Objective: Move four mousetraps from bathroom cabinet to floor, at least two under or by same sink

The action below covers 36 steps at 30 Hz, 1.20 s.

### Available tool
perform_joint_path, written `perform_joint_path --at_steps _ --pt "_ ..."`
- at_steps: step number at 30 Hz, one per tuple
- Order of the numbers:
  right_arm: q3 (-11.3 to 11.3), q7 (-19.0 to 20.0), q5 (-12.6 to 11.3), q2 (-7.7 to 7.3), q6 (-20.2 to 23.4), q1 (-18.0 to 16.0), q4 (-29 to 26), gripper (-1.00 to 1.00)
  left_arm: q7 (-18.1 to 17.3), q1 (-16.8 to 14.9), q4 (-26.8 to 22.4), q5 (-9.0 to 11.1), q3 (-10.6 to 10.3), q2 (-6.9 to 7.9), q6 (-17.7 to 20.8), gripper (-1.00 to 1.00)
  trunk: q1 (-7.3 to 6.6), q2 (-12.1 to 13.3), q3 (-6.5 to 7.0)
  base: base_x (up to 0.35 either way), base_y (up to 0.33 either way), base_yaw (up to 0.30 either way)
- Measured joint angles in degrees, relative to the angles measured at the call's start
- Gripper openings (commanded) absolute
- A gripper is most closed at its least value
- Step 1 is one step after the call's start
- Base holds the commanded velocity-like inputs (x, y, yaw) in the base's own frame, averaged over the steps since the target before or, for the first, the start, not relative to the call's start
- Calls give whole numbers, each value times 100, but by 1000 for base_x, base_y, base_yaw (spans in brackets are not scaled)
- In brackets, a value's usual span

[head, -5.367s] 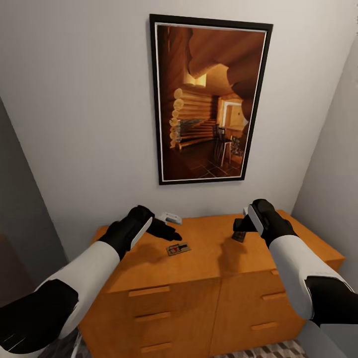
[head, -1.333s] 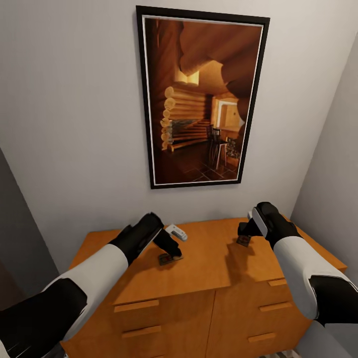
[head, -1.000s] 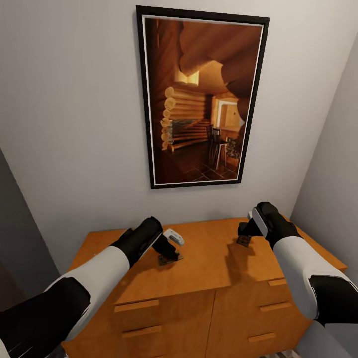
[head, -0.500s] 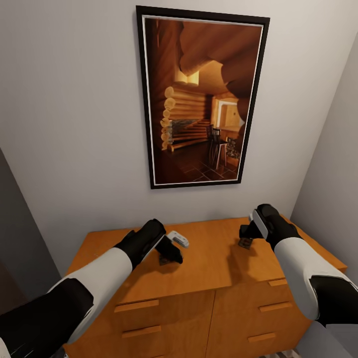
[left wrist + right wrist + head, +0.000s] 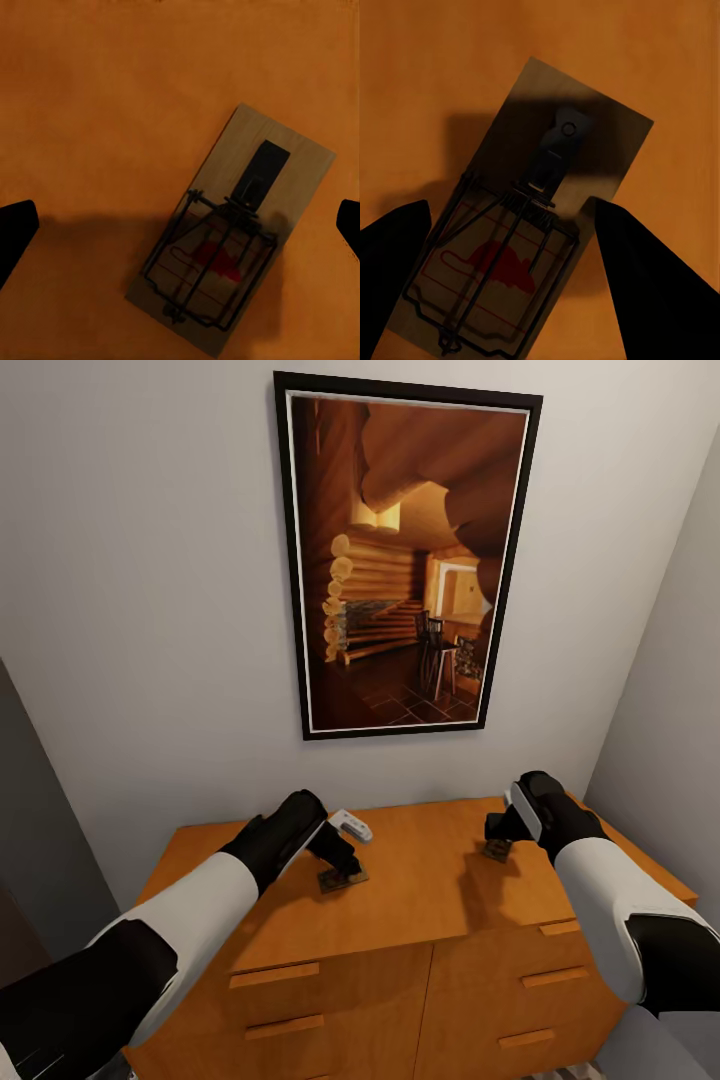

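Orange-brown cabinet (image 5: 420,920) top carries two mousetraps (image 5: 342,879) — left gripper (image 5: 338,850) spread above one, right gripper (image 5: 497,830) straddling the other (image 5: 497,849), unclamped.

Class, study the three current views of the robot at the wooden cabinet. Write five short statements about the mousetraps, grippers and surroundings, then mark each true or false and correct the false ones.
1. A mousetrap lies flat on the cabinet top under the left gripper. True.
2. The left gripper is shut on that trap. False: its fingertips stand wide apart, clear of the board.
3. The right gripper hovers over a second mousetrap. True.
4. A cabinet drawer is pulled open. False: the drawer fronts sit flush.
5. A framed picture hangs above the cabinet. True.
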Motion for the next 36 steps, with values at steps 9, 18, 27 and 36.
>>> perform_joint_path --at_steps 9,18,27,36 --pt "0 -6 13 -4 0 0 1 -100 5 0 -12 3 2 2 2 100 0 0 0 0 0 0" --pt "7 -96 27 0 3 0 1 -100 -14 -1 -10 4 2 -2 2 100 0 0 0 0 0 -106" --pt "7 -212 18 -2 1 0 1 -100 -21 -1 -12 17 -6 -10 7 100 0 0 0 0 0 -49" --pt "2 -225 6 -4 1 0 1 -100 -33 0 3 21 -6 -10 10 100 0 0 0 0 0 -4"
